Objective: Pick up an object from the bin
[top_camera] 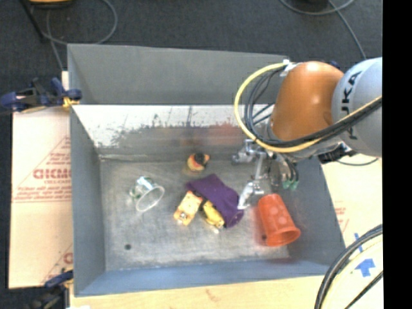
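My gripper (247, 197) hangs low in the right half of the bin, its metal tip at the right edge of a crumpled purple cloth (215, 194). Just to its right an orange plastic cup (277, 221) lies on its side, mouth towards the bin's front right. A yellow toy piece (214, 215) pokes out from under the cloth's front edge. Left of that piece lies a yellow block with pale faces (187, 208).
A small yellow and dark toy (197, 162) sits near the back wall, left of the gripper. A clear plastic cup (147, 195) lies tipped over in the left part of the bin. The arm's orange cover and cables hang over the back right corner.
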You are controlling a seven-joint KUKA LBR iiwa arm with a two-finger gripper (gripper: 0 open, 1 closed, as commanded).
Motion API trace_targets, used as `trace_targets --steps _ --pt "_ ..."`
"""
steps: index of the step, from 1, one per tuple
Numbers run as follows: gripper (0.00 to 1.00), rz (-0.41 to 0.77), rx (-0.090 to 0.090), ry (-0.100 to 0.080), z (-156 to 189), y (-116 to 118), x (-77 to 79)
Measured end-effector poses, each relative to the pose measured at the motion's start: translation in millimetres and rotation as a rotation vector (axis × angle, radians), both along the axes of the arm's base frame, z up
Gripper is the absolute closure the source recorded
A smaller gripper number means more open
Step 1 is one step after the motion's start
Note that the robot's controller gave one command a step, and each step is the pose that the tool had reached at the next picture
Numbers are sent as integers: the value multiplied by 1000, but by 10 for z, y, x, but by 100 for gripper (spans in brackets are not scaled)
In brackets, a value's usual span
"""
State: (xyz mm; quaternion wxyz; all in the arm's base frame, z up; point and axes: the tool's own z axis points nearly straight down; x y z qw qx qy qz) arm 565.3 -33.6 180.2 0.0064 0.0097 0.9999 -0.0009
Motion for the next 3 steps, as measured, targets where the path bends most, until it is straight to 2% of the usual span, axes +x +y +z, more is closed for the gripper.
trace_targets --steps 1,2,3 --pt "100 109 -8 1 -979 307 91" --pt "100 109 -8 1 -979 307 91" --pt "100 104 -2 13 -748 289 52"
